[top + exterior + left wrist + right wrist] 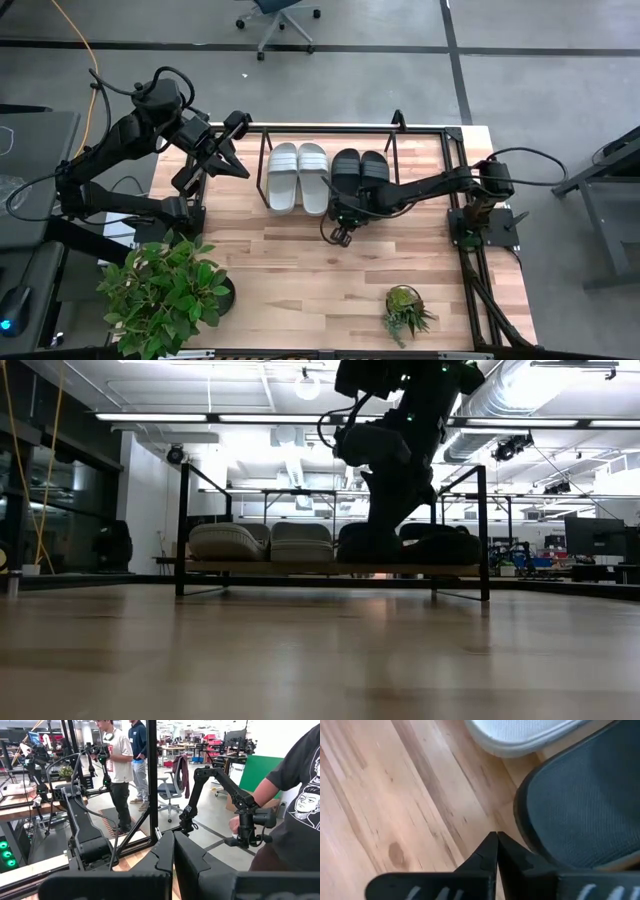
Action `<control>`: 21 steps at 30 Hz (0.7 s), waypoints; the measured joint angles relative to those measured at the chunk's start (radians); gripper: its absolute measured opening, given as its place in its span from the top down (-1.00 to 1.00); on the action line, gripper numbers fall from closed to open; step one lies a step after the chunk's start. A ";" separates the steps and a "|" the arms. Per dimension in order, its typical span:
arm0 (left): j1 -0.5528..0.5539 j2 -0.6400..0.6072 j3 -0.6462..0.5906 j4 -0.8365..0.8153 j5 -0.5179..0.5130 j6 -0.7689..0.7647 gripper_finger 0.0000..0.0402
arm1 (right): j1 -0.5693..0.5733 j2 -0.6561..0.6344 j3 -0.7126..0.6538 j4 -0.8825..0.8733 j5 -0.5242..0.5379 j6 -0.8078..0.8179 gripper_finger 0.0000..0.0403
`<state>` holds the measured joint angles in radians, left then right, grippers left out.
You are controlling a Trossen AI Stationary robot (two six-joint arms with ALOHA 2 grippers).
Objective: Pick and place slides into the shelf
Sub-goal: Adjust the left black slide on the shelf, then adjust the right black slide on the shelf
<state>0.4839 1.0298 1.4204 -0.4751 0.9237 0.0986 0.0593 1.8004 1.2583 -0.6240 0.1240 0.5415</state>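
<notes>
Already all four slides sit side by side inside the shelf (452,133): the light grey pair (298,176) beside the black pair (359,172), each with one wide strap, soles flat on the wood base within thin black tubing. The right gripper (341,237), fingers pressed together and holding nothing, hangs just off the heel end of the nearest black slide, over bare wooden table (300,270) that stretches open in front of it. The left gripper (240,170), likewise closed and empty, waits beyond the shelf's far end from it.
</notes>
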 joint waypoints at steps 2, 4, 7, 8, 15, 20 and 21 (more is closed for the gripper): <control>0.000 0.000 0.000 0.000 0.000 0.000 0.99 | 0.001 0.000 0.000 -0.008 0.017 0.003 1.00; 0.000 0.000 0.000 0.000 0.000 0.000 0.99 | -0.008 0.000 0.000 -0.013 0.036 0.016 1.00; 0.000 0.000 0.000 0.000 0.000 -0.002 0.99 | -0.010 0.000 0.000 -0.003 0.031 0.016 1.00; 0.000 0.000 0.000 0.000 0.000 -0.002 0.99 | -0.008 0.000 0.000 0.004 0.006 0.005 1.00; 0.000 0.000 0.000 0.000 0.000 -0.002 0.99 | 0.029 0.000 0.023 -0.068 -0.177 -0.018 1.00; 0.000 0.000 0.000 0.000 0.001 -0.003 0.99 | 0.048 -0.001 0.038 -0.237 -0.146 -0.016 1.00; 0.000 0.000 0.000 0.000 0.001 -0.003 0.99 | 0.048 -0.001 0.037 -0.257 -0.143 -0.017 1.00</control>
<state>0.4839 1.0298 1.4204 -0.4747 0.9245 0.0956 0.1074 1.7992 1.2953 -0.8810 -0.0193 0.5247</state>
